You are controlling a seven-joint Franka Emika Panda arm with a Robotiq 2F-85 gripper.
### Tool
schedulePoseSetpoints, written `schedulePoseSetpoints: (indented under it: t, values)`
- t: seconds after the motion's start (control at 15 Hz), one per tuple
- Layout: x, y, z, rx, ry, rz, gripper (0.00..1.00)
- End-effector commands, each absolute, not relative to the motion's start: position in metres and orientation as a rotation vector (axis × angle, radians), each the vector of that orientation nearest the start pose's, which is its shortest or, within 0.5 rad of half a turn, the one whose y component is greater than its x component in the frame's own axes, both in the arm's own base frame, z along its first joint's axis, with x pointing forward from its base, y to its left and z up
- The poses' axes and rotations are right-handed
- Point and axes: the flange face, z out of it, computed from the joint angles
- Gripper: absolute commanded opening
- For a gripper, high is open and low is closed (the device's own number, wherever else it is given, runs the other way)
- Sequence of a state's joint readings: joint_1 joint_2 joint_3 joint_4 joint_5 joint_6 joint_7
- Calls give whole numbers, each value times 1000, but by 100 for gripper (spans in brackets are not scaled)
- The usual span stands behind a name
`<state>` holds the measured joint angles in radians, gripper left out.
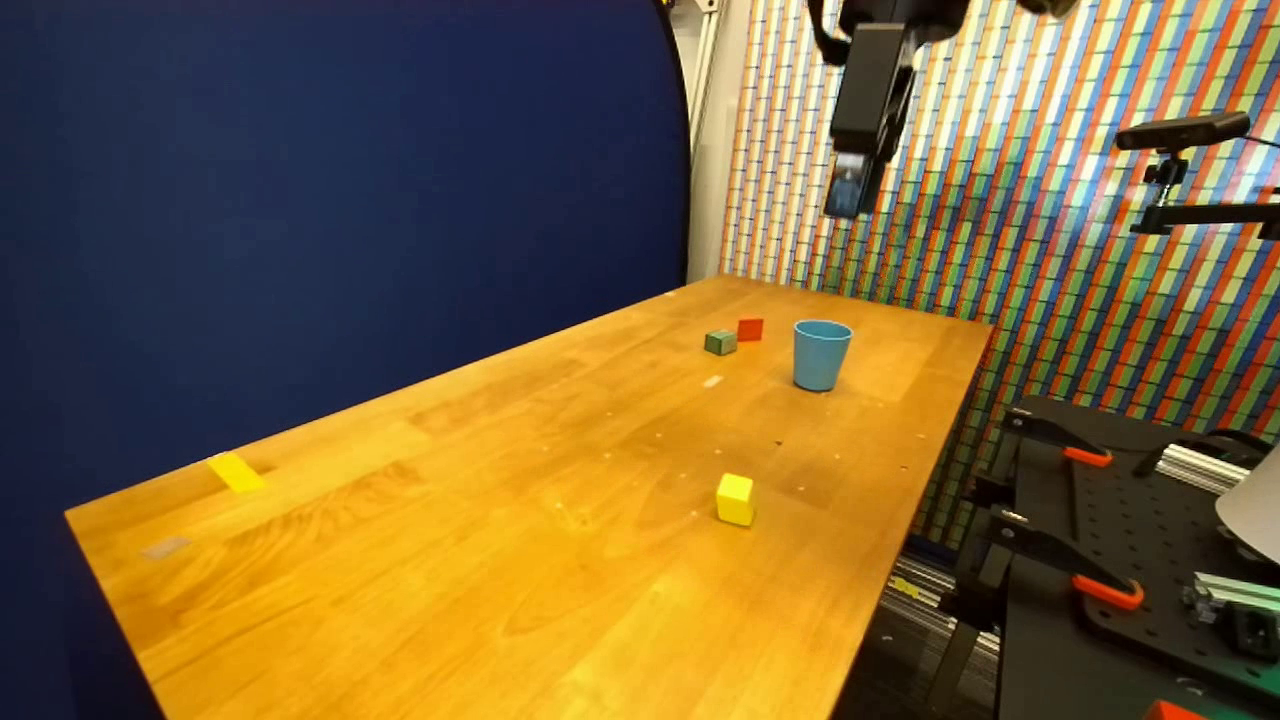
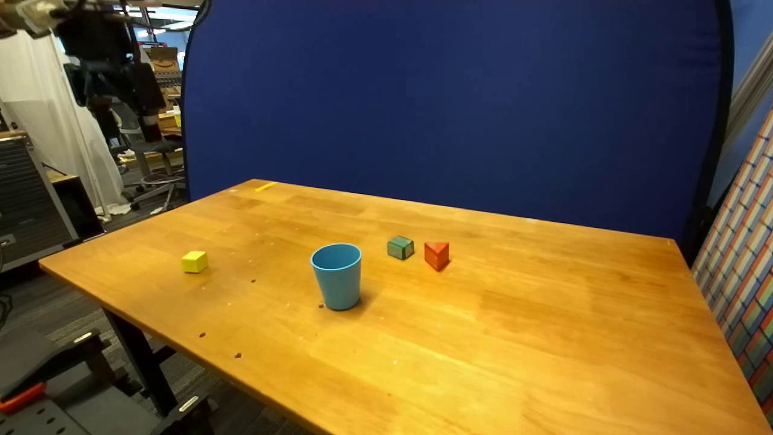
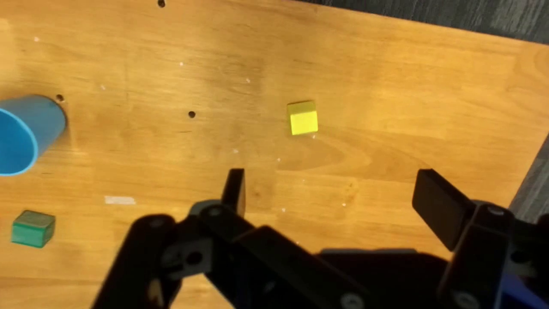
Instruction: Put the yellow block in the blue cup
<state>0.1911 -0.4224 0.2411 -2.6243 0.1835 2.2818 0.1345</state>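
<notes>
The yellow block (image 1: 735, 500) is a small bright cube lying on the wooden table in both exterior views (image 2: 194, 261). In the wrist view the yellow block (image 3: 303, 119) is above centre, beyond the fingertips. The light-blue cup (image 1: 820, 357) stands upright on the table, apart from the block, and also shows in an exterior view (image 2: 339, 287). In the wrist view the blue cup (image 3: 47, 118) is cut off by the left edge. My gripper (image 3: 331, 184) is wide open with nothing between its fingers. It hangs high above the table in both exterior views (image 1: 850, 190) (image 2: 130, 130).
A green block (image 2: 400, 248) and a red triangular block (image 2: 436, 255) lie near the cup. A flat yellow strip (image 1: 237, 472) lies at the table's (image 1: 400, 560) edge. A dark blue screen (image 2: 453, 109) stands behind the table. Clamps (image 1: 1060, 570) sit on a black surface beside it.
</notes>
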Motion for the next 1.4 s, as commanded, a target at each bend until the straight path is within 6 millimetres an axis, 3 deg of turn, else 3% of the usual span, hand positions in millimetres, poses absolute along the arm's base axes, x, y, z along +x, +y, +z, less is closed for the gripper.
schedulePoseSetpoints:
  t: [0.0,0.2,0.67,1.27,1.33]
  values:
    - [369,188,330,-3069,-317,-64,100]
    - [371,190,284,-3070,-325,-23,100]
    - [381,203,211,-3063,-397,-85,100]
    - [411,226,151,-3078,-489,-103,100]
    - [414,229,146,-3083,-499,-101,86]
